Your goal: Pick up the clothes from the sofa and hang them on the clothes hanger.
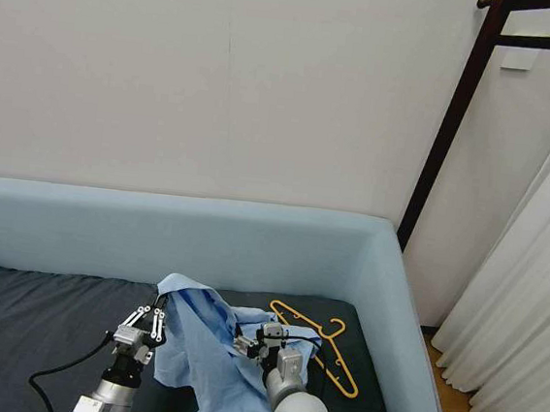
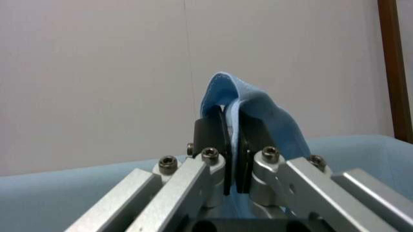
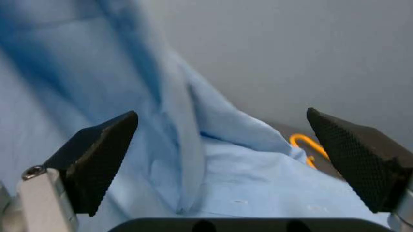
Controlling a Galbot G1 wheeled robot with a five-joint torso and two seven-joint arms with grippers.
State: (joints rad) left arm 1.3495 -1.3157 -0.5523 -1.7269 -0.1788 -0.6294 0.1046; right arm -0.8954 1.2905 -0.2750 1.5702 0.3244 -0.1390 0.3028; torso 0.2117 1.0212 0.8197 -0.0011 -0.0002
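Note:
A light blue shirt [image 1: 207,350] hangs in a raised fold over the dark sofa seat [image 1: 20,323]. My left gripper [image 1: 158,304] is shut on the shirt's top edge and holds it up; in the left wrist view the fabric [image 2: 248,108] is pinched between the black pads [image 2: 212,140]. My right gripper [image 1: 260,338] stands open close against the shirt's right side, and the cloth [image 3: 219,159] lies between its wide-apart fingertips [image 3: 96,162] without being held. An orange plastic hanger [image 1: 324,352] lies on the seat just right of the shirt.
The sofa's pale blue backrest [image 1: 155,238] and right armrest [image 1: 415,375] fence the seat. A dark wooden clothes stand [image 1: 453,126] rises behind the sofa's right end. White curtains [image 1: 537,319] hang at the far right.

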